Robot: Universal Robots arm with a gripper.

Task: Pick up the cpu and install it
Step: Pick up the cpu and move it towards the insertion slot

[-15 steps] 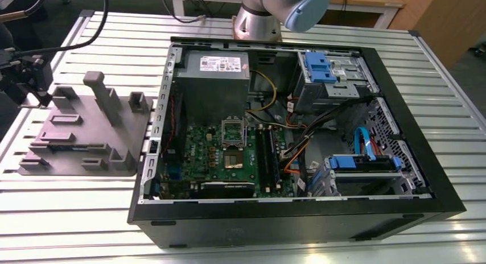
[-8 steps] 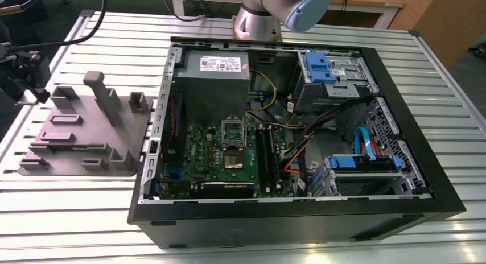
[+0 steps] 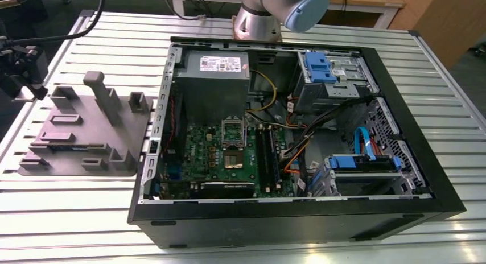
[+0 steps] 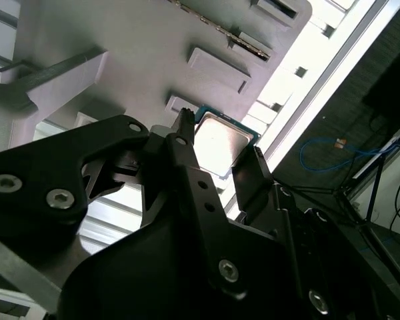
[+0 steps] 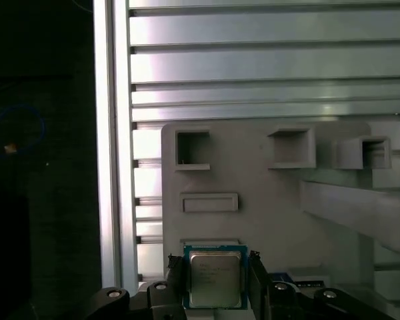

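Observation:
The cpu (image 5: 215,280) is a small square chip with a silvery top and a blue-green rim. In both wrist views it sits between my black fingers, low over the grey fixture block (image 5: 267,200). My gripper (image 5: 217,267) is shut on the cpu (image 4: 220,143), one finger against each of two opposite edges. In the exterior view the gripper (image 3: 27,76) is at the far left, over the fixture block's (image 3: 83,133) left end. The open computer case (image 3: 304,218) holds the green board (image 3: 197,156) with its silvery socket (image 3: 234,160).
The fixture block carries upright posts (image 3: 102,96) and several recesses. The slatted aluminium table (image 3: 76,213) ends just beyond the gripper, with dark floor past the edge (image 5: 40,200). Inside the case are a grey power supply (image 3: 213,82), blue drive brackets (image 3: 319,67) and loose cables (image 3: 304,144).

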